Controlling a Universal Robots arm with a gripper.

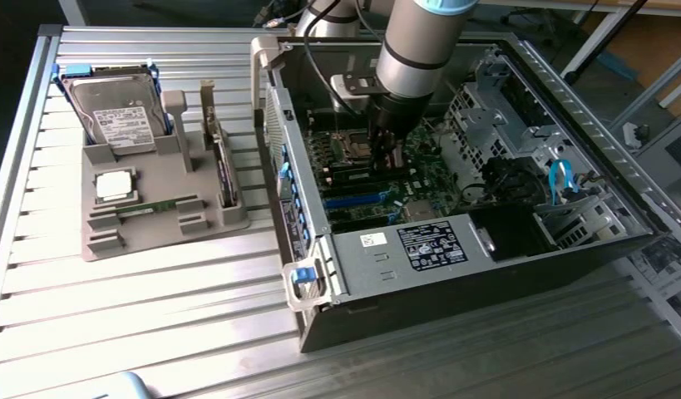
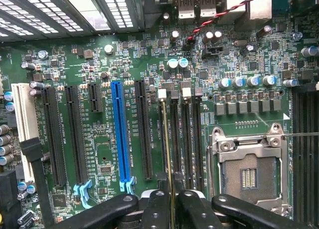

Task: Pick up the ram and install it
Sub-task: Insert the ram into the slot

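Over the motherboard, gripper pinches ram; silkscreen unreadable.

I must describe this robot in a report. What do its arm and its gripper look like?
The arm is a round grey tube with a light blue ring near its top and a black band lower down. A pale grey box is fixed at its side. The gripper is black, with thick rounded parts and two narrow fingers.

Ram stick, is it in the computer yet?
Picked up: done. The black gripper holds the thin green ram stick edge-on, lined up along a black memory slot on the green motherboard. Whether it is pushed home I cannot tell; it is not let go yet.
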